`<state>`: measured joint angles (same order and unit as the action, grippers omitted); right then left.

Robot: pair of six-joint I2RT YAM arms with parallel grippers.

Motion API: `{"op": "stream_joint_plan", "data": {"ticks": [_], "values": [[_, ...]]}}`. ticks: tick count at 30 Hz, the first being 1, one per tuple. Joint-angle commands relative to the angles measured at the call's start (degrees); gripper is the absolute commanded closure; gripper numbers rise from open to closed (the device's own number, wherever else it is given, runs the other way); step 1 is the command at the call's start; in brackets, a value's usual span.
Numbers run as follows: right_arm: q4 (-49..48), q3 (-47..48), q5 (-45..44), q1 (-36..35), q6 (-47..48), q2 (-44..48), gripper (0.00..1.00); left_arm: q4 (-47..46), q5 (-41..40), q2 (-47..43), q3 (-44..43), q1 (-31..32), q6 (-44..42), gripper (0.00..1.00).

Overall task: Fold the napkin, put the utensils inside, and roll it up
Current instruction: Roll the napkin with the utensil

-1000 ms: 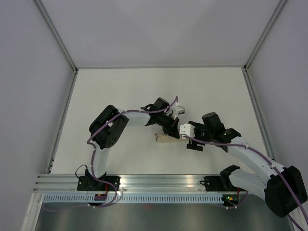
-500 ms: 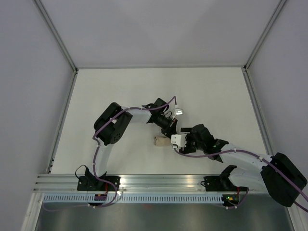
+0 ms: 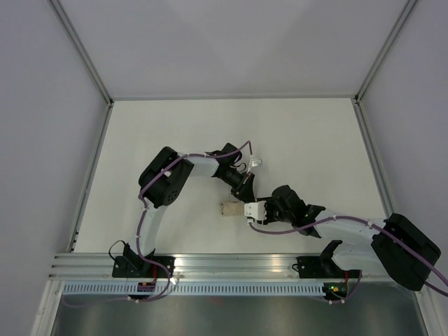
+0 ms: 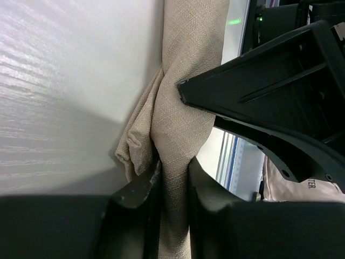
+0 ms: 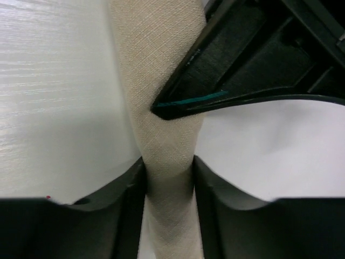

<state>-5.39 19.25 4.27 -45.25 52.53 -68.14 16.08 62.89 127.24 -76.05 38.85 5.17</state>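
Right pincer (image 5: 168,167) slides left and now clamps the rolled napkin (image 3: 229,208) lying mid-tabletop (image 3: 301,133), left pincer (image 4: 173,171) pinches it too; rolling looks nearly finished, next move probably needs a clean release without unrolling.

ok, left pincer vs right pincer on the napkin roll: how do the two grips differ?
The left pincer squeezes the napkin where a loose fold bunches out to one side. The right pincer clamps a smooth, even stretch of the roll. Seen from above, the left pincer reaches the roll from the far side, the right pincer from its right end. Shared: both are closed on the cloth, close beside each other.
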Motion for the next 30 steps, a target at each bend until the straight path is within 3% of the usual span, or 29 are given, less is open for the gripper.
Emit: {"op": "stream_joint_plan", "data": {"ticks": [1,5,10,11,12,15,22,30], "values": [[3.9,1.6,-1.7,0.3,0.6,-2.8,0.62,9.6,-15.2,5.0,3.5,0.3,-1.2,0.71],[10.6,4.7,0.2,0.3,0.2,-5.7,0.73,7.7,-16.1,2.3,4.0,-0.3,0.0,0.58],[17.6,9.0,1.3,0.4,-0.8,-8.5,0.78,3.5,-16.5,-3.0,4.5,-2.5,4.3,0.53],[18.6,9.7,2.0,0.4,-0.9,-9.4,0.79,2.8,-16.7,-4.0,4.7,-2.8,5.1,0.32],[20.6,11.0,2.4,0.6,-1.0,-9.9,0.80,1.5,-16.9,-4.8,4.9,-3.3,5.9,0.20],[24.0,13.4,4.2,1.2,-1.3,-11.6,0.81,-0.6,-17.7,-9.0,5.5,-5.0,7.7,0.19],[31.6,20.5,11.5,6.5,1.5,-17.5,0.82,-12.5,-32.3,-23.7,13.2,-12.2,19.9,0.21],[42.7,31.9,18.7,13.3,6.6,-28.1,0.83,-36.4,-53.2,-52.3,38.3,-15.6,27.1,0.18]]}}
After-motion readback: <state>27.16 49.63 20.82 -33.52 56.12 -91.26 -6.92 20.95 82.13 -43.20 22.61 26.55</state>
